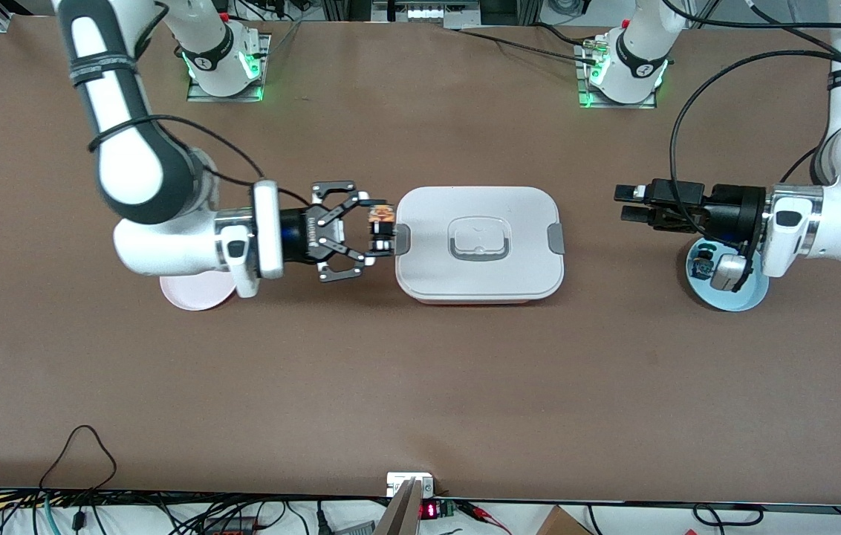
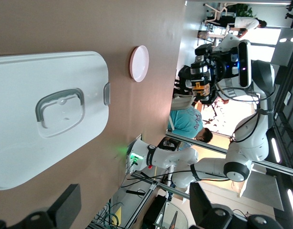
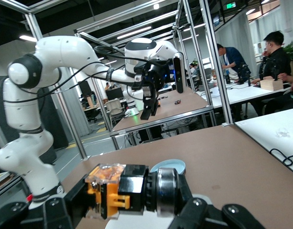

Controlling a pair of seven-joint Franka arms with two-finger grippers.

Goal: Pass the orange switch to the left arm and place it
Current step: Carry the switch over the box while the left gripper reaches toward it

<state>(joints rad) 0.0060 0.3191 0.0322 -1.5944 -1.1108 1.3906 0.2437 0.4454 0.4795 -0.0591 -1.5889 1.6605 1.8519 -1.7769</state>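
Jaws of the right gripper [image 1: 382, 227] are clamped on the orange switch [image 1: 382, 217], holding it in the air over the box's grey clip at the right arm's end, well above the lid; jaws of the left gripper [image 1: 630, 204] stand parted with nothing between them, up in the air off the box's other end, well apart from it and pointed toward it. Taking the box as the landmark, the brown desk [image 1: 420, 386] spreads out around it on all sides. Next in size, the right arm [image 1: 138, 171] reaches in from its base toward the box, and the left arm [image 1: 836, 215] comes in level from the desk's edge at its own end. That white box [image 1: 478, 242] sits flat on the desk between the two grippers, lid on, grey handle outline in the middle of the lid and a grey clip at each short end. Away from the box toward the left arm's end lies a light blue plate [image 1: 732, 293], partly under the left wrist, with nothing on it. Away from the box toward the right arm's end lies a pink plate [image 1: 194, 293], half covered by the right forearm. In the right wrist view the switch [image 3: 108, 188] shows its orange part and black body gripped sideways.
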